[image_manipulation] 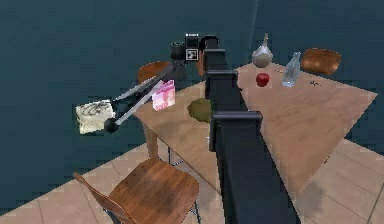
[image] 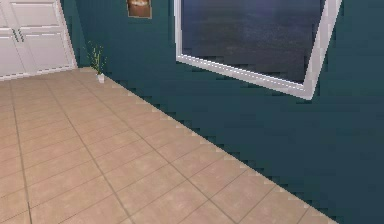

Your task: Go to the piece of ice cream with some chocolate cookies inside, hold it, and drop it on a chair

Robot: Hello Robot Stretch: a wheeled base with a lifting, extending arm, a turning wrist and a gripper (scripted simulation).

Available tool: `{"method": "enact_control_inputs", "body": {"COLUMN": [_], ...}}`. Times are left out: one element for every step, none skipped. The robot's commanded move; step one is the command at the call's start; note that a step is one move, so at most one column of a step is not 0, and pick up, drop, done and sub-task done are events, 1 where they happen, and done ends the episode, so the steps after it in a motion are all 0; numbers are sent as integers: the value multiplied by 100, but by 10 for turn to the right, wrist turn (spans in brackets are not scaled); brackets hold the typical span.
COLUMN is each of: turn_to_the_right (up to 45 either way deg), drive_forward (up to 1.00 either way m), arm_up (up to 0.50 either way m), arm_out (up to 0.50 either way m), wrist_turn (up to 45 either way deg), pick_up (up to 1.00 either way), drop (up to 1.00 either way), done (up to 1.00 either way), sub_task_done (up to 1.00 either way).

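In the arm side view the dark arm (image_manipulation: pixel 235 130) rises over a wooden table (image_manipulation: pixel 300 115). The gripper (image_manipulation: pixel 108 115) reaches out past the table's left edge. At its fingers hangs a pale block with dark specks, the ice cream piece (image_manipulation: pixel 92 117), clear of the table and floor, so the gripper holds it. A wooden chair (image_manipulation: pixel 150 190) stands below, near the table's front left corner, its seat facing up.
The table carries a pink packet (image_manipulation: pixel 163 95), an olive lump (image_manipulation: pixel 200 108), a red apple (image_manipulation: pixel 262 80), a grey vase (image_manipulation: pixel 262 50) and a glass bottle (image_manipulation: pixel 291 70). Two more chairs (image_manipulation: pixel 320 60) stand at its far side. Ahead: teal wall, window (image: pixel 250 35), white door (image: pixel 35 35), potted plant (image: pixel 97 62), tiled floor.
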Motion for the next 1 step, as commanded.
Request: {"method": "enact_control_inputs", "body": {"turn_to_the_right": [0], "drive_forward": [0], "arm_up": [0], "arm_out": [0], "wrist_turn": [-180], "pick_up": [0], "drop": [0], "done": [0], "sub_task_done": [0]}}
